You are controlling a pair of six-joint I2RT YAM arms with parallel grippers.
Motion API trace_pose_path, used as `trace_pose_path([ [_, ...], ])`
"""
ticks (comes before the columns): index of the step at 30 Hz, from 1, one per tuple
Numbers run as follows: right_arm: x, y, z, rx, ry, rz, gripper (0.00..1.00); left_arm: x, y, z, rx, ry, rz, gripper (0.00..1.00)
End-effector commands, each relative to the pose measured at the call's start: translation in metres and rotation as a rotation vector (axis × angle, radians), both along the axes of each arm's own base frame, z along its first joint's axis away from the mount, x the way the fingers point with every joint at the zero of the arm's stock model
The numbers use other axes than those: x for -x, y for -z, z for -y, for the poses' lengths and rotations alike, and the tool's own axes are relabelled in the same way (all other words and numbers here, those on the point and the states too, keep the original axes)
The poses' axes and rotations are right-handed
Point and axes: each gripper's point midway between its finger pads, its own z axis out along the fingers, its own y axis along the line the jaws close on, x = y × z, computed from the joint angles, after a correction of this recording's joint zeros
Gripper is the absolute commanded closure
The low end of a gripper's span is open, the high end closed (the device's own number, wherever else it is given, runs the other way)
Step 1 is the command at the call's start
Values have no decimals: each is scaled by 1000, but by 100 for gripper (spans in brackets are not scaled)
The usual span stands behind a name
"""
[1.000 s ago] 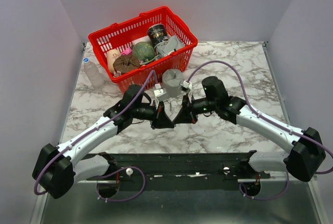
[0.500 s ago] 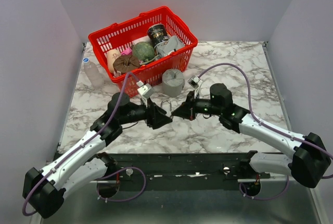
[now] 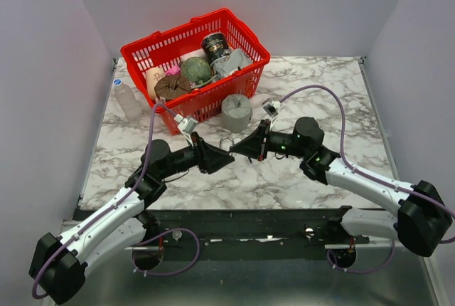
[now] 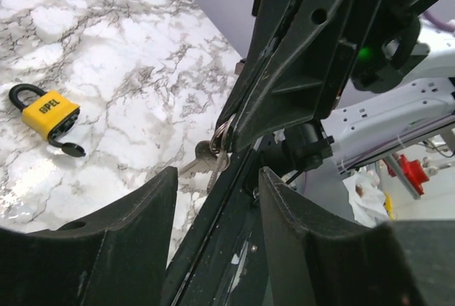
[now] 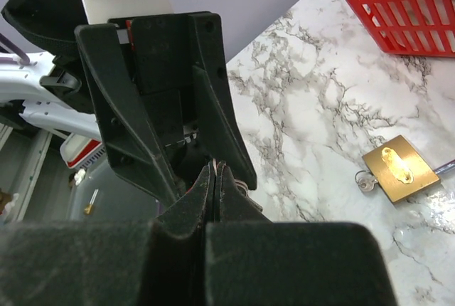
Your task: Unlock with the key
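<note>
Here the right gripper (image 3: pixel 238 151) has its jaws clamped on the key ring (image 4: pixel 217 151). The left gripper (image 3: pixel 222 161) faces it, jaws apart. The yellow padlock (image 4: pixel 44 111) lies flat near the bench's middle.

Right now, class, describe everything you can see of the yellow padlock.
The padlock is small, with a yellow body, seemingly plastic-coated, lettered in black, and a black shackle that looks closed. It lies flat, face up, on the marble table. A black key head sits at its base, apparently inserted. Nothing else touches it.
</note>
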Motion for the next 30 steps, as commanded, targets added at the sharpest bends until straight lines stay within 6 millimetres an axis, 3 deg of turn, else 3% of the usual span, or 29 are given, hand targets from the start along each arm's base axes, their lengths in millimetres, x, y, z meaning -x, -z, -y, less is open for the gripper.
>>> trace_pose_path([
  [1, 5, -8, 0, -40, -23, 26, 99, -1, -23, -3, 86, -33, 51, 44],
  [10, 5, -9, 0, -37, -23, 27, 99, 0, -23, -4, 96, -34, 43, 54],
  [19, 4, -11, 2, -44, -7, 27, 99, 3, -18, -2, 97, -17, 24, 57],
  [27, 4, -8, 2, -39, -4, 20, 99, 3, -15, -1, 101, -6, 9, 75],
  [30, 4, -8, 2, -37, -3, 19, 99, 3, -15, -1, 101, -8, 12, 90],
])
